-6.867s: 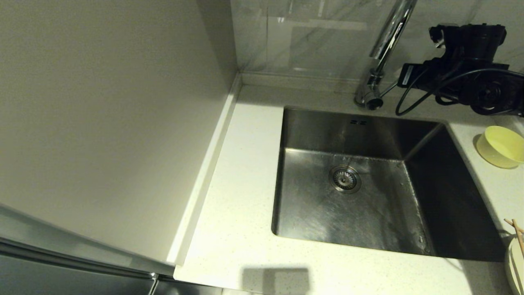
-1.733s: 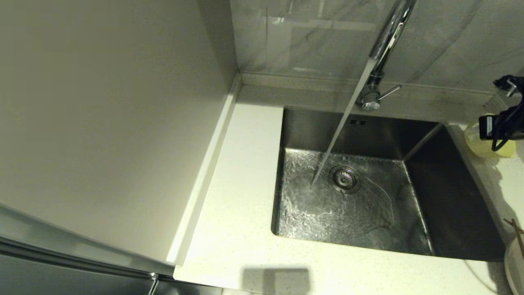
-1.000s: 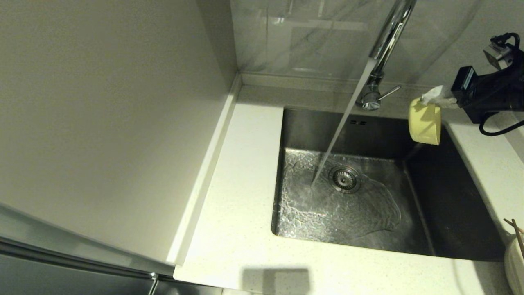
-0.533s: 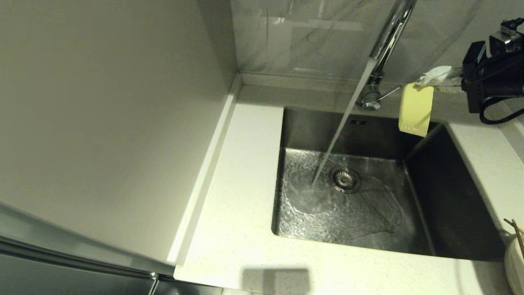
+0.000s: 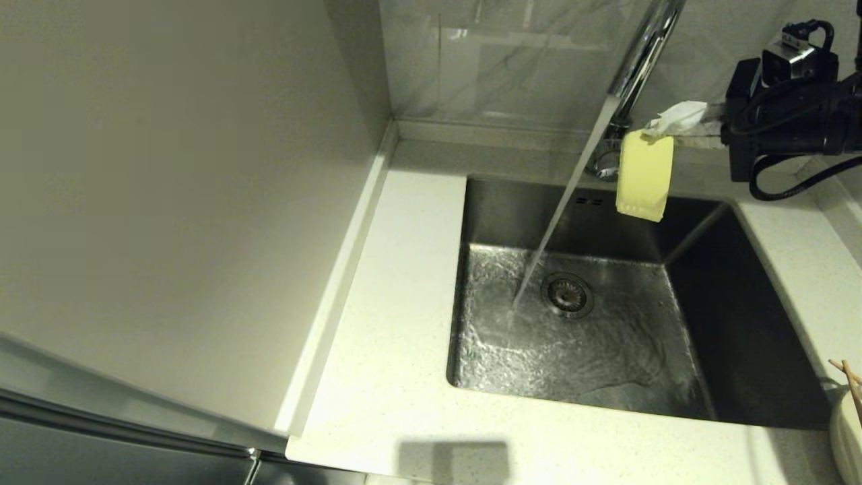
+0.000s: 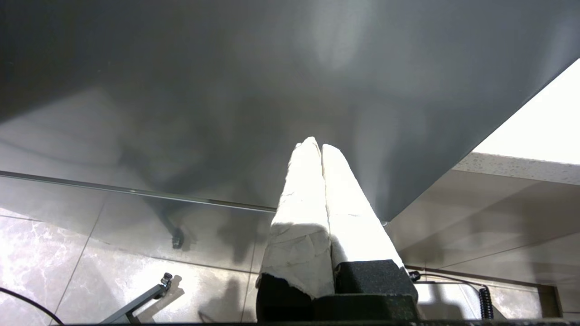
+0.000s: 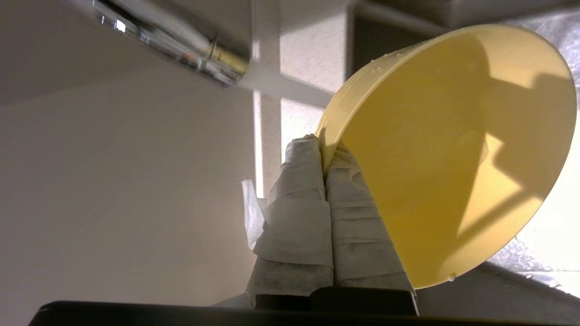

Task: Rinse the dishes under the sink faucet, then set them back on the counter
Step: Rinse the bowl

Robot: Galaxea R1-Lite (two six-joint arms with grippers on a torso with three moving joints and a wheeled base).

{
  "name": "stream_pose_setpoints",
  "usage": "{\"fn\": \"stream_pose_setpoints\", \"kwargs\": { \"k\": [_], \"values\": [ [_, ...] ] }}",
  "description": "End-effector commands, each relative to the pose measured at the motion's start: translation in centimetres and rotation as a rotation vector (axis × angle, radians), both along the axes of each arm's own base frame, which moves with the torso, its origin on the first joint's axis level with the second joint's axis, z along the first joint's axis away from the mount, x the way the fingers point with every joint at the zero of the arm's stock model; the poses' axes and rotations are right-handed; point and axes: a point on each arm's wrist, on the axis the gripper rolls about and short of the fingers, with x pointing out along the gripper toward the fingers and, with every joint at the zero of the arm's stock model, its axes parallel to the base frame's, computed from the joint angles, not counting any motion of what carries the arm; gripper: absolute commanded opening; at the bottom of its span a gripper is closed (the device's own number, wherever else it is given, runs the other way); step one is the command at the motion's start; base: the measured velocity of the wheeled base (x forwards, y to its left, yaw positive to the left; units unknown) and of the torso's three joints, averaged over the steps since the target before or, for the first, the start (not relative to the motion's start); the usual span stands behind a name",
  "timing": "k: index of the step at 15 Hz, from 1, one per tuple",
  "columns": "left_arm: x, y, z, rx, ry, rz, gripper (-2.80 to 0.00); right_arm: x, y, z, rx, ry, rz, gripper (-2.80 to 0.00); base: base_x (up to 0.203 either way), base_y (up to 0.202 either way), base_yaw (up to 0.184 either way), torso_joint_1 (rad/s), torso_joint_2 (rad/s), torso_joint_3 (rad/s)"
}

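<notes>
Right gripper (image 5: 663, 128), pinched on the bowl (image 5: 644, 175) rim, hangs it at the sink's (image 5: 741, 323) one o'clock. Carry it toward nine o'clock, open side meeting the stream (image 5: 562, 209), grip firm.

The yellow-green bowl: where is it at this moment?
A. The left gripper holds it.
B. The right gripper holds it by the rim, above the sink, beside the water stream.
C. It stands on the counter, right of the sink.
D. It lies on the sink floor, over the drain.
B: the right gripper pinches the rim of the bowl, which hangs tilted over the sink, just right of the water stream.
</notes>
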Motion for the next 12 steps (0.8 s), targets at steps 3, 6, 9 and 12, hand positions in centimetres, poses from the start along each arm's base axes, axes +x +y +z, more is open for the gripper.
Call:
{"fn": "stream_pose_setpoints", "kwargs": {
  "k": [3,6,9,12],
  "values": [
    [0.0,0.0,0.0,-0.001,-0.002,0.001,-2.80,0.0,1.4,-0.2,0.005,0.012,0.046,-2.80,0.000,0.000,0.000,0.000,0.00,0.000],
    [0.0,0.0,0.0,-0.001,-0.002,0.001,-2.80,0.0,2.0,-0.2,0.005,0.012,0.067,-2.80,0.000,0.000,0.000,0.000,0.00,0.000],
    [0.0,0.0,0.0,-0.001,-0.002,0.001,-2.80,-0.1,2.5,-0.2,0.005,0.012,0.082,-2.80,0.000,0.000,0.000,0.000,0.00,0.000],
    [0.0,0.0,0.0,-0.001,-0.002,0.001,-2.80,-0.2,3.2,-0.2,0.005,0.012,0.106,-2.80,0.000,0.000,0.000,0.000,0.00,0.000]
  ]
}}
